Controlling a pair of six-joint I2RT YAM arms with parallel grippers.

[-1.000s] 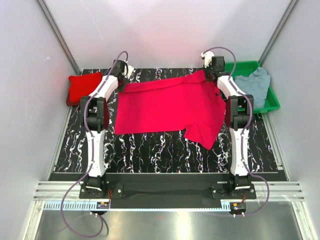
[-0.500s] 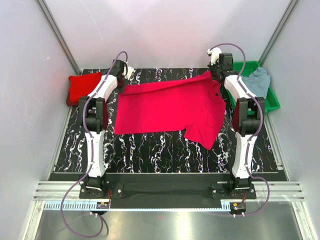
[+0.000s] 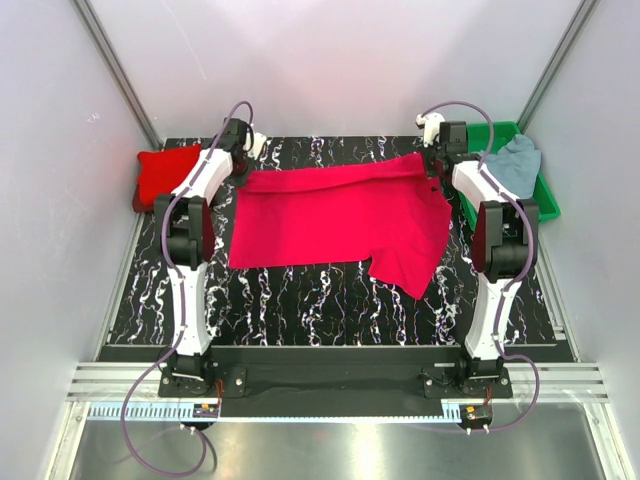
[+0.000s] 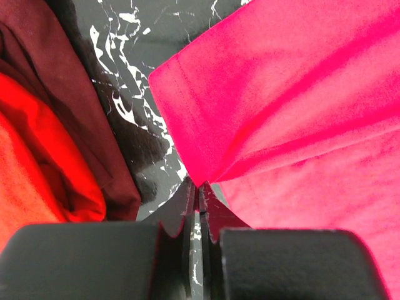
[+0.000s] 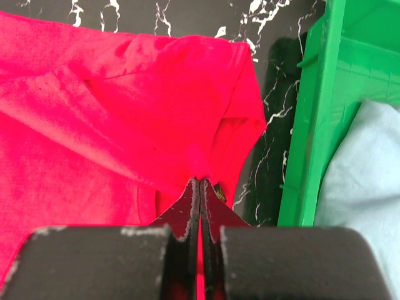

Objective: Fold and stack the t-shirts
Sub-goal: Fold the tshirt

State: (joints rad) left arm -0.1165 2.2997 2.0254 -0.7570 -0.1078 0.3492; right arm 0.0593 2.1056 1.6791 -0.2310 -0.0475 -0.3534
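Note:
A crimson t-shirt (image 3: 340, 215) lies spread across the black marbled table, its far edge lifted. My left gripper (image 3: 243, 166) is shut on the shirt's far left corner (image 4: 200, 185). At the far right my right gripper (image 3: 434, 160) is shut on cloth near the sleeve (image 5: 201, 176). A folded red t-shirt (image 3: 165, 175) sits at the far left of the table, showing red and dark beside the left fingers (image 4: 56, 162). A pale grey-blue t-shirt (image 3: 510, 168) lies in the green tray, and its cloth fills the right edge of the right wrist view (image 5: 365, 181).
The green plastic tray (image 3: 545, 205) stands at the far right edge of the table, its wall (image 5: 319, 112) close to my right gripper. White walls and slanted metal posts close in the back and sides. Bare marbled table (image 3: 300, 300) runs in front of the shirt.
The right gripper has pulled the shirt's far edge slightly right and toward the front. The right gripper moved right toward the tray.

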